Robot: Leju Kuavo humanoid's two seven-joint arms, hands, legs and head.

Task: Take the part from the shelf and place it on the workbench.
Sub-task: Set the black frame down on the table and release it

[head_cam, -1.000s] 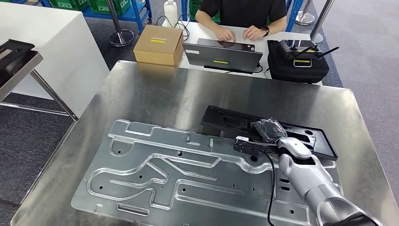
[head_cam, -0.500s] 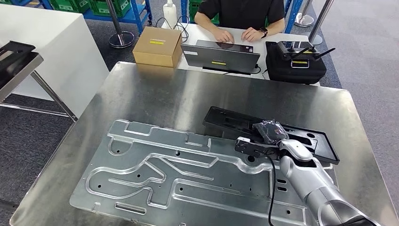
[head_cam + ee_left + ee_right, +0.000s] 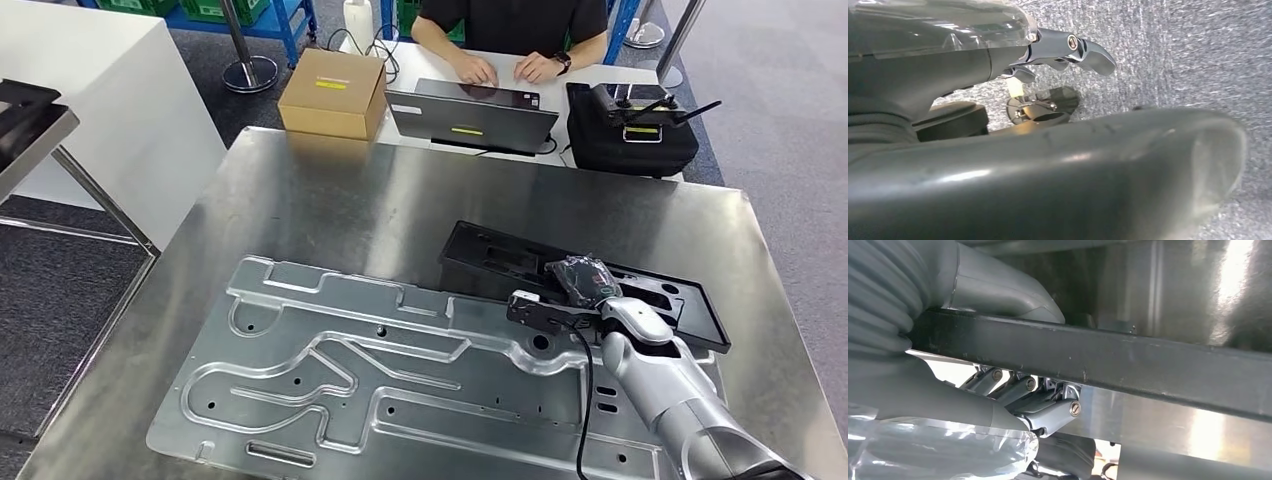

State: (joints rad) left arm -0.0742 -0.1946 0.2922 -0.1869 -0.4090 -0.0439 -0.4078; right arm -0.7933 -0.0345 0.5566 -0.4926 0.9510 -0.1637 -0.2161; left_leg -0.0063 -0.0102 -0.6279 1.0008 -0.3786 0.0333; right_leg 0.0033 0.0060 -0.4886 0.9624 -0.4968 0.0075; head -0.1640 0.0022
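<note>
- Shiny brushed-steel workbench point(image 3: 330, 200) took up most of the head view, with a big stamped aluminium panel with raised channels point(image 3: 400, 390) lying along its near edge.
- Behind the far edge a person point(image 3: 515, 25) sat at a dark grey laptop point(image 3: 470, 113), with a brown cardboard box point(image 3: 333, 92) on one side and a black case with a controller on top point(image 3: 632, 130) on the other.
- The flat black plastic tray-like part point(image 3: 500, 260) sat toward the right edge of the workbench, its near side overlapping the panel's far right corner.
- The right hand point(image 3: 575, 290) held the part's near rim: in the right wrist view the thumb point(image 3: 998, 290) lay on one face of the black bar and the fingers point(image 3: 1048, 412) curled under the other, so the grip looked firm.
- Compared with a second earlier, the whole picture shifted a little and the hand and part drifted slightly toward the right edge. The drift was mostly the hand's own movement, I'd guess.
- My read: the part was basically down on the workbench already, so letting go and pulling back was what remained.
- The left hand point(image 3: 1068, 50) hung over grey carpet, fingers curled in on nothing as far as I could see.
</note>
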